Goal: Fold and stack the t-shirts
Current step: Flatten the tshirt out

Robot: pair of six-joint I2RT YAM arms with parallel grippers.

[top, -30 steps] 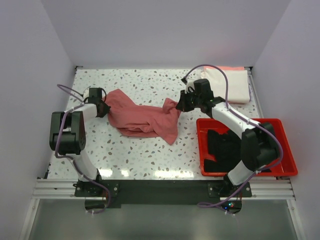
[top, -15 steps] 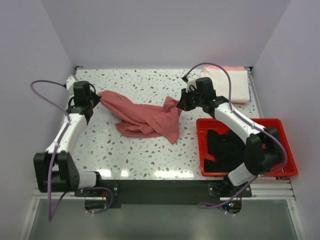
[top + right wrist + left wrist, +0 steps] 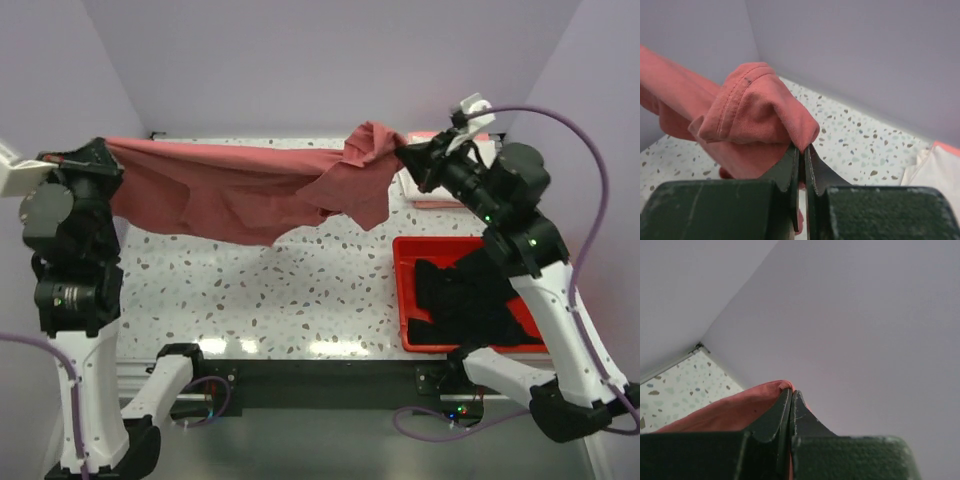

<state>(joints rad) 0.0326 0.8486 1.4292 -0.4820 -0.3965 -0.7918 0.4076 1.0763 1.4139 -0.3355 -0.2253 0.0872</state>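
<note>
The dusty rose-red t-shirt [image 3: 240, 190] hangs stretched in the air above the speckled table [image 3: 250, 290], held at both ends. My left gripper [image 3: 106, 152] is shut on its left end, high at the far left; the wrist view shows cloth [image 3: 725, 412] pinched at the closed fingertips [image 3: 791, 393]. My right gripper [image 3: 405, 156] is shut on a bunched fold [image 3: 760, 105] at the shirt's right end, jaws [image 3: 802, 147] pressed together on it. A folded cream-white t-shirt [image 3: 418, 183] lies at the back right, a peach-pink edge [image 3: 946, 147] beside it. The black t-shirt [image 3: 460, 295] lies in the tray.
A red plastic tray [image 3: 401, 300] sits at the near right, under the right arm. Walls close the table in on the left, back and right. The hanging shirt sags towards the table's middle.
The left gripper closed on the shirt's left end. Both arms then rose and drew apart, lifting the rose-red shirt off the table and spreading it between them.
</note>
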